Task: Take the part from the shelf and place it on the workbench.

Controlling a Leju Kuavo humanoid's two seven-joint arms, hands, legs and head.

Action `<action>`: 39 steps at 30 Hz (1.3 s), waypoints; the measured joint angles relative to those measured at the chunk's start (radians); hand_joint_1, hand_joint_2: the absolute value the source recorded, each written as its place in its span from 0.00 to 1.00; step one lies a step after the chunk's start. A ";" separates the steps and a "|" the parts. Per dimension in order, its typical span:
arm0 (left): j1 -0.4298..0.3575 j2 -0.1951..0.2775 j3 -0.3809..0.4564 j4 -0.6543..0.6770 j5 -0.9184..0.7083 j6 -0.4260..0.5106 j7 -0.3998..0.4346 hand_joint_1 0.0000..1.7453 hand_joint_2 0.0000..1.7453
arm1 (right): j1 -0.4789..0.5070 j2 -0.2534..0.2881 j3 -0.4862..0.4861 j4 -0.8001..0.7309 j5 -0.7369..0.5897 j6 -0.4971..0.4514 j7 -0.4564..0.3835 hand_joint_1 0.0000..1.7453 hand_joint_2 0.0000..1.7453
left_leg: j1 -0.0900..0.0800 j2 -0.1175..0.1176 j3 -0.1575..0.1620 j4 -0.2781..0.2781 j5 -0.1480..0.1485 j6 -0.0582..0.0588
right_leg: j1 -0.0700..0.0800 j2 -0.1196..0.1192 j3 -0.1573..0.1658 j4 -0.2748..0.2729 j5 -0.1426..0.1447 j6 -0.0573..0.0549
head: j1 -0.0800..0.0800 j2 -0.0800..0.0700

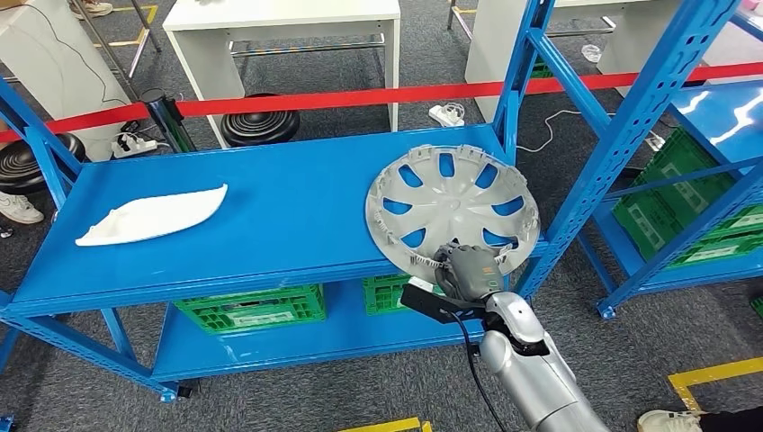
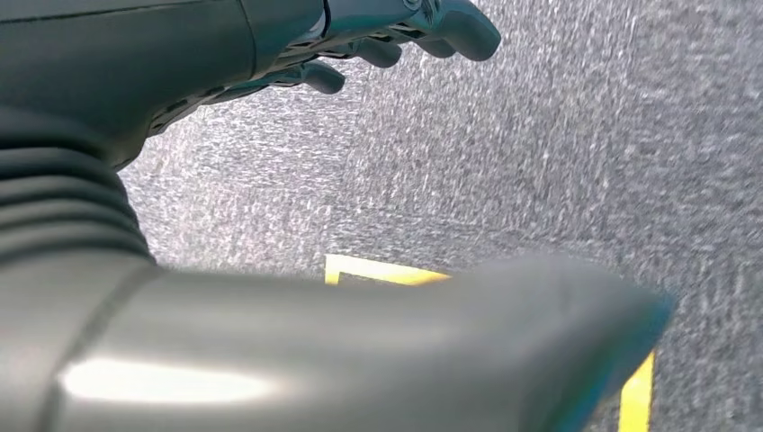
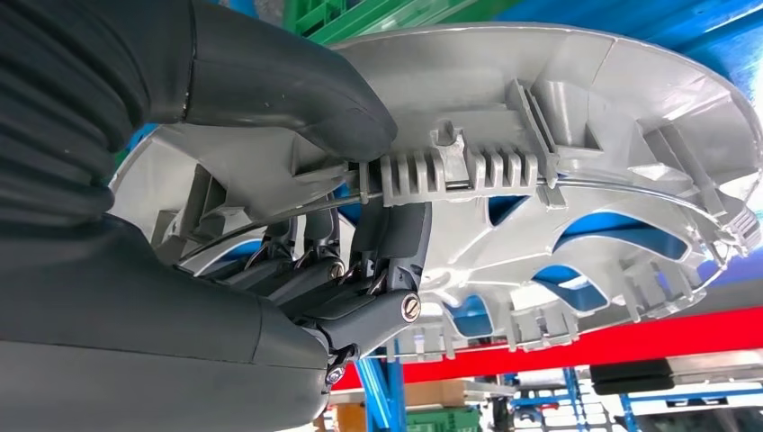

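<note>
Blue shelf bears the silver hubcap, its near rim gripped by the right robot hand.

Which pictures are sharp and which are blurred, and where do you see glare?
Head view: sharp, with white glare on the shelf board at far right. Left wrist view: the left hand is soft, its thumb is badly blurred with a bright highlight, and the carpet looks grainy. Right wrist view: sharp on the wheel cover held by the right hand.

hubcap near rim: hidden by right hand | left thumb: blurred
</note>
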 joint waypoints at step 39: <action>-0.014 -0.004 -0.018 -0.003 -0.053 0.033 -0.009 0.00 1.00 | -0.060 0.003 -0.083 0.010 -0.042 -0.159 -0.189 1.00 1.00 | 0.000 0.000 -0.003 0.000 0.000 0.000 | -0.001 0.000 -0.001 0.000 0.000 0.000 | 0.000 0.000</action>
